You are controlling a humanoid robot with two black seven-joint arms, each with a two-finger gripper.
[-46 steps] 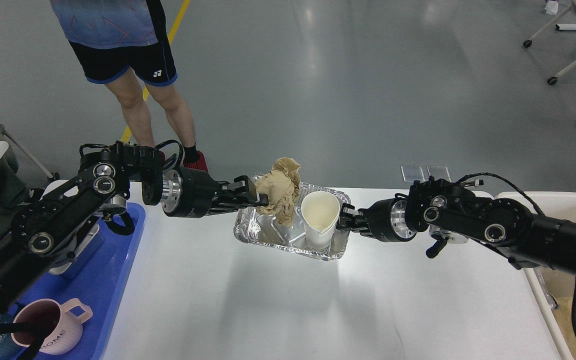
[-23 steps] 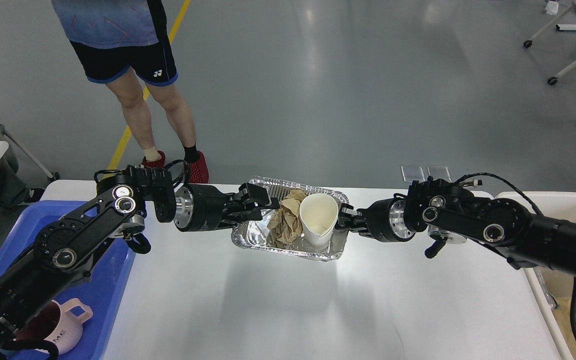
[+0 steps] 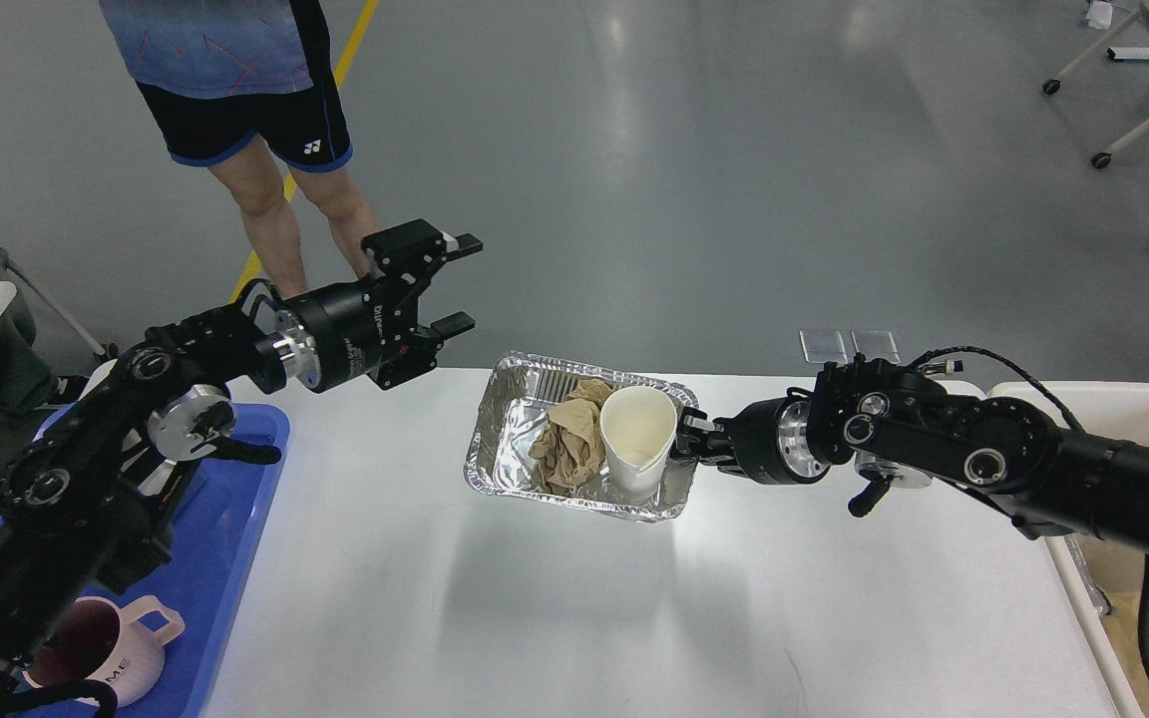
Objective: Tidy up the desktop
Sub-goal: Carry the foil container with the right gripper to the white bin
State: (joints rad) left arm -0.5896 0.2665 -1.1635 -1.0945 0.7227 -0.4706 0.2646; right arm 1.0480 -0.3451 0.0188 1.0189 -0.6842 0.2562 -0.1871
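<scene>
The white desktop [image 3: 574, 618] fills the lower view. A foil tray [image 3: 502, 399] hangs a little above it and casts a shadow below. My right gripper [image 3: 689, 437] is shut on the tray's right rim. In the tray lie a crumpled brown paper [image 3: 565, 451] and an upright white paper cup [image 3: 637, 439]. The cup stands against the right gripper's fingers. My left gripper [image 3: 465, 282] is raised up and to the left of the tray. It is open, with nothing between its fingers.
A blue plastic tray [image 3: 225, 558] lies along the left edge with a pink mug [image 3: 106, 648] on it. A beige bin [image 3: 1083, 399] stands at the right edge. A person [image 3: 265, 120] stands behind the table's far left.
The left gripper let the crumpled paper go into the foil tray, opened, and rose up and left. The right arm and the tray stayed put.
</scene>
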